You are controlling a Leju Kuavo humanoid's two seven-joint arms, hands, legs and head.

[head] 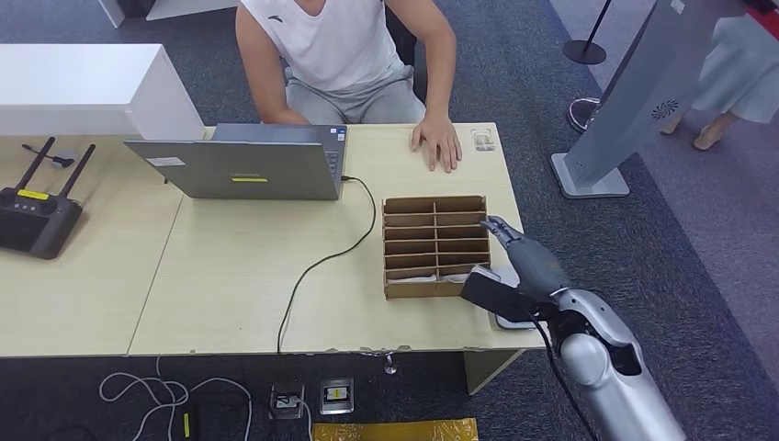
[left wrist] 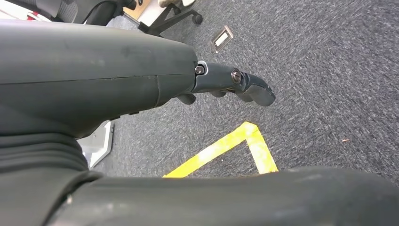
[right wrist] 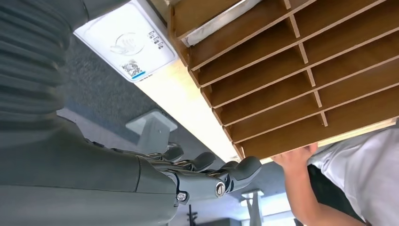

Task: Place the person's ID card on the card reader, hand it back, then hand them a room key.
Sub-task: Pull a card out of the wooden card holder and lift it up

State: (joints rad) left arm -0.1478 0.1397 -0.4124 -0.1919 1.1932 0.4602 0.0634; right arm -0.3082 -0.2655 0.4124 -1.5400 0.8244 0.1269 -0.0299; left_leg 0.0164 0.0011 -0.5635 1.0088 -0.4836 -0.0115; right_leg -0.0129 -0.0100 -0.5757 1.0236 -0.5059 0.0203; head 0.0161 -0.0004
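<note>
From the head view I see my right hand [head: 514, 266] hovering over the bench [head: 230, 276] at its right edge, beside the tray [head: 435, 246], a brown divided box of two columns of slots. Its fingers [head: 501, 228] reach forward, spread, and grip nothing. Most slots look bare; the nearest ones hold something pale, which I take for key cards [head: 427, 274], though I cannot tell how many. The card reader [head: 512, 321] lies under my wrist, mostly hidden. A small card [head: 483, 140] rests at the far edge of the bench, just beside the person's hand [head: 437, 142], which lies flat on the wood. A laptop [head: 241, 163] stands left of the tray, its cable trailing off the near edge, and a router [head: 37, 211] sits far left.

In the left wrist view my left hand [left wrist: 221, 84] hangs over grey carpet with yellow tape; the fingers curl loosely and carry nothing.

In the right wrist view the reader's white face [right wrist: 127, 44] shows bare, touching the tray's [right wrist: 291, 75] corner. One end slot holds a pale card [right wrist: 221, 21]. My fingers [right wrist: 235, 172] are apart and hold nothing.
</note>
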